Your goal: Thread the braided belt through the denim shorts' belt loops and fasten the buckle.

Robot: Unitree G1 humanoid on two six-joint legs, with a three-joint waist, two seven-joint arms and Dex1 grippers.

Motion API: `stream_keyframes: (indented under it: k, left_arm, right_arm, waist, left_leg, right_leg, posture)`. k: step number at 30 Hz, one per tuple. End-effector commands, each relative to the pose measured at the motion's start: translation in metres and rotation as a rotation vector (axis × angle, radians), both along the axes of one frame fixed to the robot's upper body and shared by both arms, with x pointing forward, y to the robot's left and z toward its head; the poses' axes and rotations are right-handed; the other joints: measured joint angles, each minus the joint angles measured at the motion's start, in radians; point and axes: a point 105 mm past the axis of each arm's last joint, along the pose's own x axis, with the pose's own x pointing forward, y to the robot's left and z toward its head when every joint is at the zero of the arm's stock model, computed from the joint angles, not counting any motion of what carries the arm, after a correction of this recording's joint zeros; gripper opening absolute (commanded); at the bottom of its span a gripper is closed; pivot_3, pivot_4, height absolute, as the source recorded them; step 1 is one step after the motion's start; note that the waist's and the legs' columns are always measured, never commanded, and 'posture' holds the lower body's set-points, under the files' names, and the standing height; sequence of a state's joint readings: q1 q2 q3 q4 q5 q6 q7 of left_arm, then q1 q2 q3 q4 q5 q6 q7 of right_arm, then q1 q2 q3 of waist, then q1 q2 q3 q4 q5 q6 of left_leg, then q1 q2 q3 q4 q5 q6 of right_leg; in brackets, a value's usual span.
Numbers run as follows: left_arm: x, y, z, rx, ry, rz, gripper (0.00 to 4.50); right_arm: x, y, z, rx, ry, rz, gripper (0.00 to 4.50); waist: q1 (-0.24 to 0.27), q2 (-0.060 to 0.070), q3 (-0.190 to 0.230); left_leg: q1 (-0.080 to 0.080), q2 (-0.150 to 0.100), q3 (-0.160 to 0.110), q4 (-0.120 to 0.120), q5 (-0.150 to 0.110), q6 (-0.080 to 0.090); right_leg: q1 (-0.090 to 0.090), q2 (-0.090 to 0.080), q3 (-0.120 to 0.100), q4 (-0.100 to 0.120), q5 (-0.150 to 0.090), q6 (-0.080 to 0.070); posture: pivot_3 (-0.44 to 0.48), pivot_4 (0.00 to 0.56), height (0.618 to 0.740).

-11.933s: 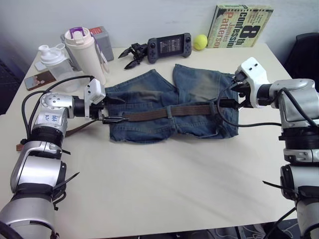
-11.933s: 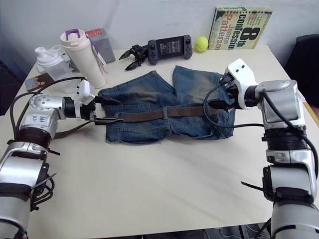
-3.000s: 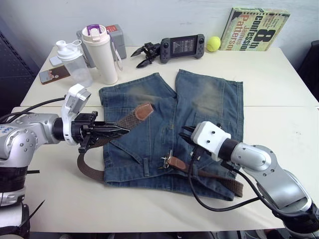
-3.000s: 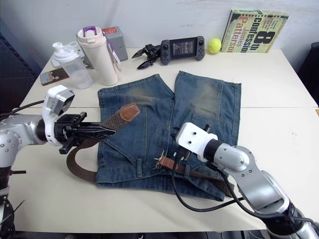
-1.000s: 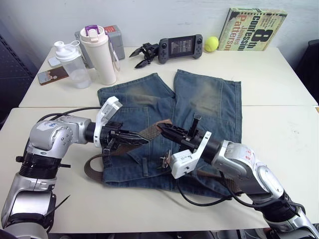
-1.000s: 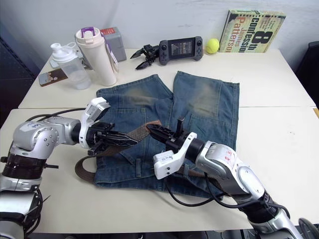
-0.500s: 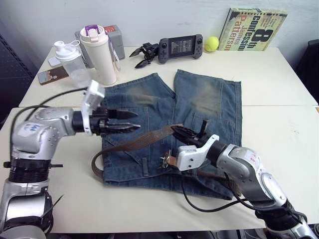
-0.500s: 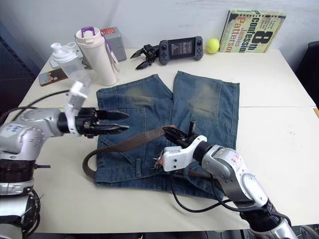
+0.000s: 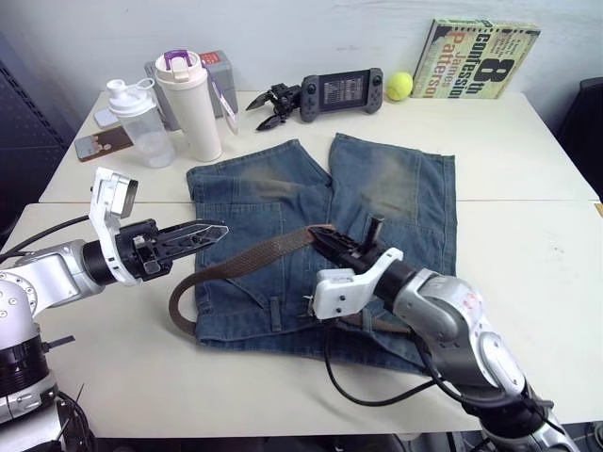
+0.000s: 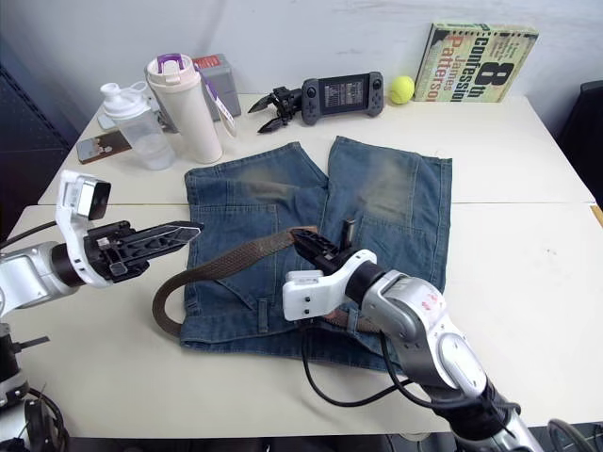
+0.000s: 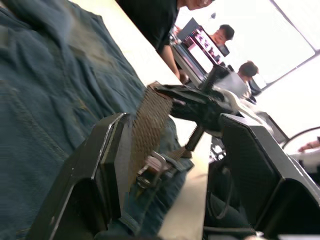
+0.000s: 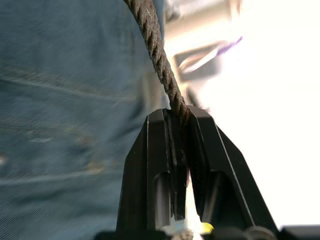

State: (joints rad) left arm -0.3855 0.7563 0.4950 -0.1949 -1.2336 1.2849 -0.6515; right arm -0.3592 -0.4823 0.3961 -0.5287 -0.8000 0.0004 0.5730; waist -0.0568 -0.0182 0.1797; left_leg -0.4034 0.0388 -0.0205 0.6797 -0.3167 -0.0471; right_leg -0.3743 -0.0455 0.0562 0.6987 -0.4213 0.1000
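Observation:
The denim shorts (image 9: 377,188) lie flat on the table, waistband toward me. The braided belt (image 9: 254,262) rises from a loop off the shorts' left edge to my right gripper (image 9: 318,237), which is shut on its free end above the shorts; in the right wrist view the fingers (image 12: 160,150) clamp the strap. The buckle (image 11: 152,170) lies at the waistband beside my right wrist. Two belt loops show on the waistband. My left gripper (image 9: 219,229) hovers open at the shorts' left edge, apart from the belt, pointing at it.
At the back left stand a white tumbler (image 9: 188,104), a clear shaker bottle (image 9: 137,122) and a phone (image 9: 96,146). A game console (image 9: 341,90), a tennis ball (image 9: 400,85) and a book (image 9: 480,56) line the far edge. People sit beyond the table (image 11: 170,15).
My left gripper opened, let go of the belt and drew back to the left. My right gripper took hold of the belt's end and shifted left.

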Motion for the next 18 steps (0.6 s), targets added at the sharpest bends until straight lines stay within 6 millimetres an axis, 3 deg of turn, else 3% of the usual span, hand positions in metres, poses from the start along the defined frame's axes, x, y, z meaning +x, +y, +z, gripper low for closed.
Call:
stream_keyframes:
  k: [1,4,6,11,18]
  left_arm:
    - [0.001,-0.002,0.007,0.084,-0.144,0.051,3.07]
    - [-0.003,-0.011,-0.005,0.278,-0.272,0.036,3.07]
    - [-0.016,-0.020,-0.021,0.392,-0.315,-0.065,3.07]
    - [-0.013,-0.016,-0.029,0.379,-0.282,-0.079,3.07]
    - [-0.007,-0.014,0.016,0.234,-0.321,-0.112,3.07]
  right_arm:
    - [0.008,0.010,0.005,0.005,-0.157,0.062,0.00]
    - [0.020,0.014,0.012,0.040,-0.236,0.082,0.00]
    - [0.025,0.018,0.012,0.026,-0.277,0.103,0.00]
    - [0.023,0.030,0.013,0.067,-0.274,0.161,0.00]
    - [0.010,0.029,0.008,0.051,-0.308,0.240,0.00]
  waist:
    - [-0.002,0.000,0.000]
    - [-0.007,0.000,0.000]
    - [-0.016,0.000,0.000]
    - [-0.027,0.000,0.000]
    - [-0.027,0.000,0.000]
  left_leg:
    - [0.000,0.000,0.000,0.000,0.000,0.000]
    - [0.000,0.001,0.001,0.000,0.000,0.000]
    - [0.000,0.001,0.002,-0.003,0.000,0.000]
    - [0.000,0.002,0.002,-0.004,0.000,0.000]
    - [0.000,0.001,0.002,-0.004,0.000,0.000]
  right_leg:
    - [0.000,0.000,0.000,0.000,0.000,0.000]
    - [-0.001,0.000,0.000,0.000,0.000,0.000]
    - [-0.001,0.002,0.000,0.000,0.000,0.000]
    - [-0.001,0.002,0.000,0.000,0.000,0.000]
    - [-0.001,0.002,0.000,0.000,0.000,0.000]
  posture:
    - [0.000,0.150,0.739]
    - [0.000,0.150,0.739]
    - [0.000,0.150,0.739]
    - [0.000,0.150,0.739]
    - [0.000,0.150,0.739]
